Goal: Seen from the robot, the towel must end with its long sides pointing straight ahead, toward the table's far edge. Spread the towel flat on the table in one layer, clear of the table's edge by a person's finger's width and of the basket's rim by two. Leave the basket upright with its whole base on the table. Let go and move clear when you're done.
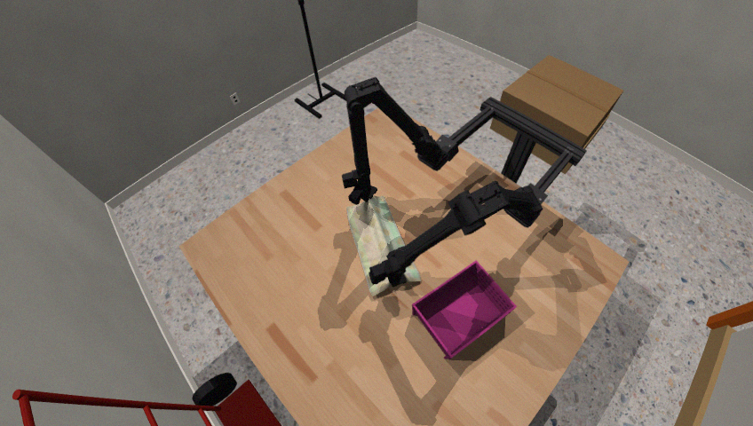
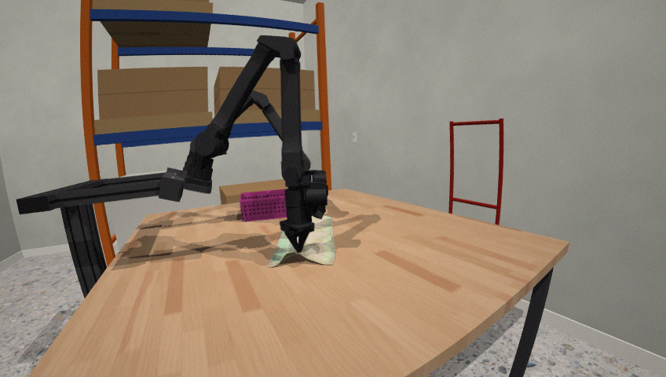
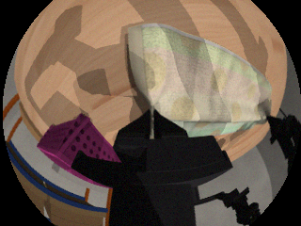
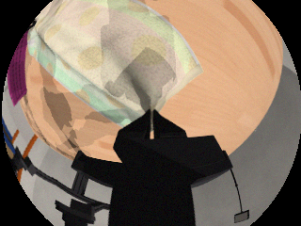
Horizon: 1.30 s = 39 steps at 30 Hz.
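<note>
My left tool (image 1: 397, 282) (image 3: 151, 112) (image 4: 32, 24) and right tool (image 1: 364, 202) (image 2: 299, 251) (image 3: 267, 116) (image 4: 151, 112) each pinch the towel (image 1: 372, 237) (image 2: 322, 238) (image 3: 188, 80) (image 4: 94, 42) narrowly, mid-bench (image 1: 237, 237) (image 2: 420, 327) (image 3: 99, 25) (image 4: 226, 94), its length slanting across the line to the far edge, and releasing while it sags between them could leave it rumpled and misaligned.

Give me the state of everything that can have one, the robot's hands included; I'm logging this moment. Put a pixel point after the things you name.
Towel (image 1: 369, 237) (image 2: 324, 243) (image 3: 202, 80) (image 4: 94, 47): rumpled, pinched at both ends, not flat.
Basket (image 1: 443, 298) (image 2: 264, 207) (image 3: 87, 146) (image 4: 18, 75): upright on the table, nothing seen inside.
Left hand (image 1: 395, 281) (image 3: 151, 109) (image 4: 32, 24): shut on the towel.
Right hand (image 1: 366, 202) (image 2: 298, 251) (image 3: 270, 119) (image 4: 151, 110): shut on the towel.
Cardboard box (image 1: 559, 90) behind the robot's stand: closed.
</note>
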Available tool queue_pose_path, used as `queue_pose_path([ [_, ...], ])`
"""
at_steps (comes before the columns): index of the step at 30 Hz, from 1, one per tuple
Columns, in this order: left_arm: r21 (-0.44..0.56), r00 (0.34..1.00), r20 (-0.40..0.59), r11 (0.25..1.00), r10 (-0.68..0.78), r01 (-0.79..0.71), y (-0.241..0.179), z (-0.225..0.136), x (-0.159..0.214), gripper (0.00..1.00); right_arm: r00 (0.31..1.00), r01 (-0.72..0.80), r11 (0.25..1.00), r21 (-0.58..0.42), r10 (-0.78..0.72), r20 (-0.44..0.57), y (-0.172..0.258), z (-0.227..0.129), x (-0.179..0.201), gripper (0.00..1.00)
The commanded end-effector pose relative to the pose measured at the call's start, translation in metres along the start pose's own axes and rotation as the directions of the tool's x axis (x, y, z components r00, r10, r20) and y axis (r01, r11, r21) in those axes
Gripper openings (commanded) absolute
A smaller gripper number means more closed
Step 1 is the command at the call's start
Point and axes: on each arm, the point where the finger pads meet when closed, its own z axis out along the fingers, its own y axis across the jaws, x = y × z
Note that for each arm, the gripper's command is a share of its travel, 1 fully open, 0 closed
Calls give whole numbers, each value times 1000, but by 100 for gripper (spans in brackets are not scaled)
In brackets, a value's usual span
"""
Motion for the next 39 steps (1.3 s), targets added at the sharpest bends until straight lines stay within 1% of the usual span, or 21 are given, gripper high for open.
queue_pose_path([
  [1,-8,996,12,996,87,-87,22,-2,-26,1,994,-105,994,37,104,24,7,-8,-3,1],
  [6,-9,982,12,982,190,-190,32,-6,-47,1,978,-208,978,23,208,9,42,-4,12,1],
  [8,-9,982,12,982,190,-190,32,-6,-47,1,978,-208,978,23,208,9,42,-4,12,1],
  [9,-13,978,24,978,207,-207,35,-13,-55,1,974,-228,973,18,228,1,50,-2,16,1],
  [10,-10,973,13,973,229,-229,35,-7,-55,1,969,-247,969,15,247,-7,58,-1,20,1],
  [19,-12,924,13,924,382,-382,43,-9,-84,1,917,-399,917,18,399,-6,108,-2,31,1],
  [23,-13,891,12,891,453,-453,45,-10,-98,1,883,-469,883,19,469,-6,133,-3,35,1],
  [25,-13,891,12,891,453,-453,45,-10,-98,1,883,-469,883,19,469,-6,133,-3,35,1],
  [29,-15,851,12,851,525,-525,44,-12,-111,1,844,-536,844,21,536,-4,158,-4,37,1],
  [30,-15,835,16,835,550,-550,36,-14,-116,1,833,-552,833,22,553,-4,164,-4,38,1],
  [39,-22,717,16,717,697,-696,23,-19,-142,1,726,-688,726,27,688,-1,220,-4,35,1],
])
